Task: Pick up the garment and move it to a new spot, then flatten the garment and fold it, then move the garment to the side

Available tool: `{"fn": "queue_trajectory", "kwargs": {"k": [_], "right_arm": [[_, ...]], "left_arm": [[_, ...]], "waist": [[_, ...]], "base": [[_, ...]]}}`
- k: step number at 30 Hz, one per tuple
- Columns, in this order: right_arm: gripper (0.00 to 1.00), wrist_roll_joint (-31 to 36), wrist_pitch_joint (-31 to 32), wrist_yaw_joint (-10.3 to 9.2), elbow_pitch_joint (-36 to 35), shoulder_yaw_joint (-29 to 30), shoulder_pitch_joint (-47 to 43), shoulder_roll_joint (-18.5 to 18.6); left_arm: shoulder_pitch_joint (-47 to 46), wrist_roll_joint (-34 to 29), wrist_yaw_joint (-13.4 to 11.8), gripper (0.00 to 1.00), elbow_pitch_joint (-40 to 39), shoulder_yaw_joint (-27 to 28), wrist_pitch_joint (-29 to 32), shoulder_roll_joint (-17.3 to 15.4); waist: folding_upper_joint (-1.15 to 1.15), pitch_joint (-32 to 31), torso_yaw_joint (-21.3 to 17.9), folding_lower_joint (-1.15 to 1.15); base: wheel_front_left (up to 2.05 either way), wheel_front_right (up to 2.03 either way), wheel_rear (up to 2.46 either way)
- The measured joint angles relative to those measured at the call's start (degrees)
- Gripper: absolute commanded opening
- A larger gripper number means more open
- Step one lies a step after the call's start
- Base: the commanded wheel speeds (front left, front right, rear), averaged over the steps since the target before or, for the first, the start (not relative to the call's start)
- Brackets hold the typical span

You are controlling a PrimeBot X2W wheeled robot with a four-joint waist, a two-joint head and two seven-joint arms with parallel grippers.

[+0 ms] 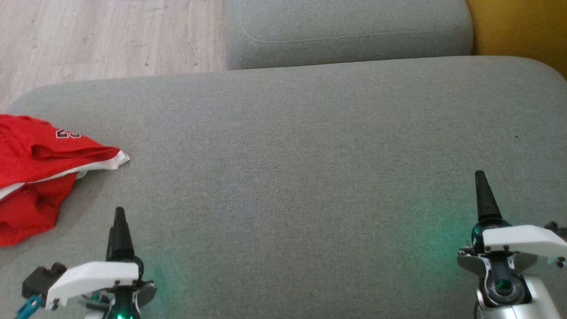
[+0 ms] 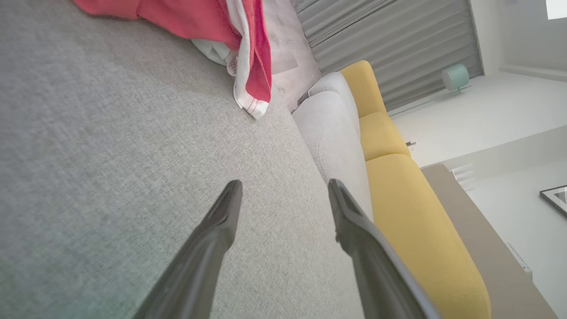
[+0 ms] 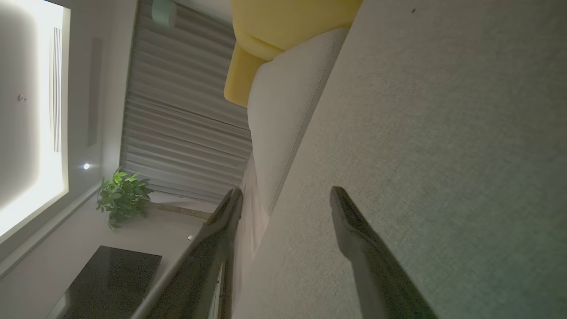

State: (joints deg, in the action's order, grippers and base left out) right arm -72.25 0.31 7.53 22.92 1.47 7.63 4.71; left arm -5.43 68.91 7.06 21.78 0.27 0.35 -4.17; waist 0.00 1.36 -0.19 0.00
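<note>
Lying crumpled at the left edge of the broad grey fabric seat cushion (image 1: pixel 310 146), the red mesh garment with white trim (image 1: pixel 40 164) is partly cut off by the head view's frame. A dark printed mark shows on its upper fold, probably a number, though it is too small to read. One white-edged corner points toward the cushion's middle.

The left gripper (image 1: pixel 118 212) hovers near the garment's lower side, apart from it, with its two long dark fingers overlapping edge-on in the head view. In the left wrist view those fingers (image 2: pixel 221 221) are spread wide with nothing between them, bare grey fabric lies beneath, and the garment sits at the top, ahead of the tips.

The right gripper (image 1: pixel 481 175) stands at the cushion's right side, well apart from the garment. Its fingers (image 3: pixel 354 230) are likewise spread and empty. Green light glows on the fabric beside each gripper.

Beyond the seat lie a grey stitched back cushion (image 1: pixel 345 31), a pale wood-plank floor (image 1: pixel 102 35) and a mustard-yellow upholstered seat (image 1: pixel 518 26).
</note>
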Motion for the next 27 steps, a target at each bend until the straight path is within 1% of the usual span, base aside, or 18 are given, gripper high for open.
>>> {"fn": "queue_trajectory", "kwargs": {"k": [3,12,13,20,22,27], "right_arm": [[1.0,1.32,-0.34,0.0,0.14,-0.45,0.29,0.23],[1.0,8.87,-1.83,0.0,1.34,-1.75,1.16,0.93],[1.0,8.87,-1.83,0.0,1.34,-1.75,1.16,0.93],[1.0,14.84,-2.92,0.0,1.72,-3.08,2.29,1.2],[1.0,16.67,-3.36,0.0,1.8,-3.23,2.34,1.21],[1.0,20.59,-3.96,0.0,1.86,-3.52,2.34,1.22]], "left_arm": [[-0.36,-1.53,0.0,1.0,0.05,-0.21,-0.27,-0.08],[-0.57,-9.6,-0.03,1.0,0.33,-0.71,-1.88,-0.64],[-0.57,-9.6,-0.03,1.0,0.33,-0.71,-1.88,-0.64],[-1.47,-15.23,-0.1,1.0,1.13,-1.99,-2.97,-0.68],[-1.46,-16.7,-0.58,1.0,1.66,-2.03,-3.14,-0.68],[-1.45,-20.26,-0.87,1.0,1.82,-2.05,-4.05,-0.69]], "waist": [[0.0,0.05,-0.05,0.0],[0.0,0.41,-0.19,0.0],[0.0,0.41,-0.19,0.0],[0.0,0.73,-0.11,0.0],[0.0,0.74,-0.12,0.0],[0.0,1.06,-0.12,0.0]], "base": [[0.0,0.0,0.0],[0.0,0.0,0.0],[0.0,0.0,0.0],[0.0,0.0,0.0],[0.0,0.0,0.0],[0.0,0.0,0.0]]}}
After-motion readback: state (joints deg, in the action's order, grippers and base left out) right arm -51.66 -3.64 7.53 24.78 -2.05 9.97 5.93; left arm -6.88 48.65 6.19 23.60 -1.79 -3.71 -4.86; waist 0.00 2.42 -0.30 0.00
